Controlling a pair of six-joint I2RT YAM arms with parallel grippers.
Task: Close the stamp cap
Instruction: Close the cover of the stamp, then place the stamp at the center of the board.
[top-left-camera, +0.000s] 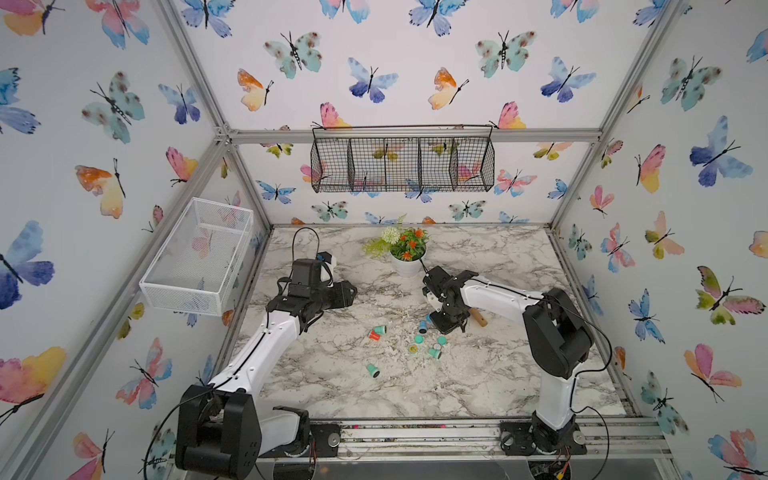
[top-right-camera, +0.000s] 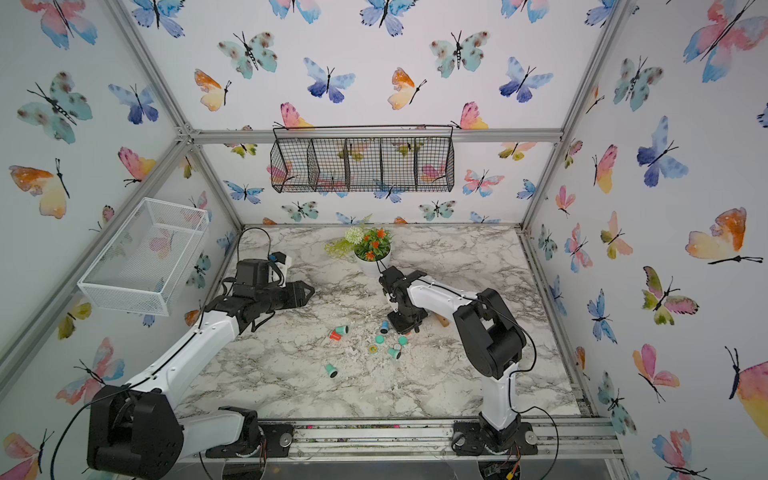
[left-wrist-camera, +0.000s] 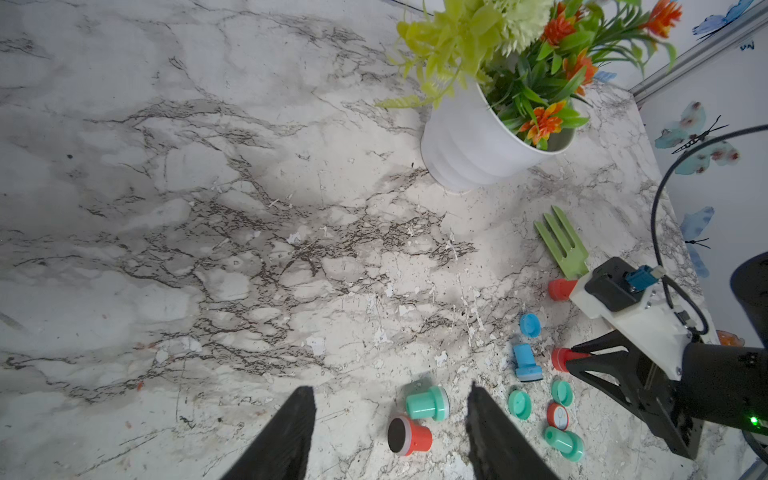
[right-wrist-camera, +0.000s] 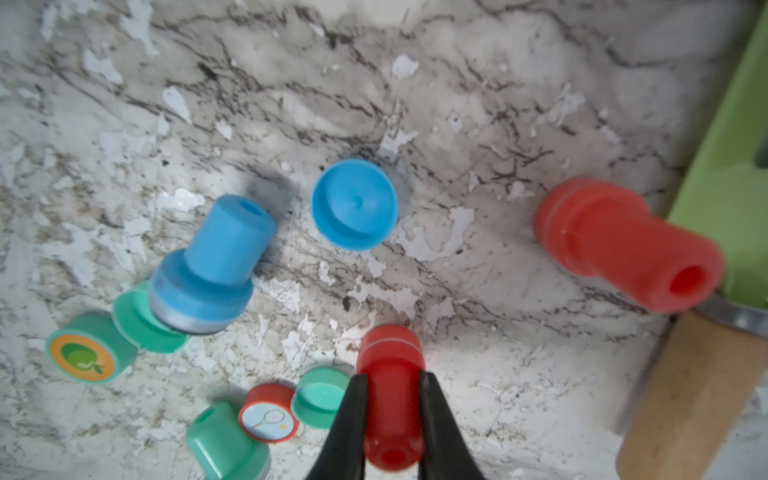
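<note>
My right gripper is shut on the stem of a red stamp, which stands with its wide end down at the marble table; the same red stamp shows in the left wrist view. A loose red cap with a racket picture lies beside it. My left gripper hangs open above the table at the left, holding nothing. In its wrist view, a teal stamp and a red stamp with a bare dark pad lie on their sides between its fingers.
Near the held stamp lie a blue stamp, a blue cap, another red stamp, teal caps and a teal stamp. A green garden fork lies beside them. A white flower pot stands behind.
</note>
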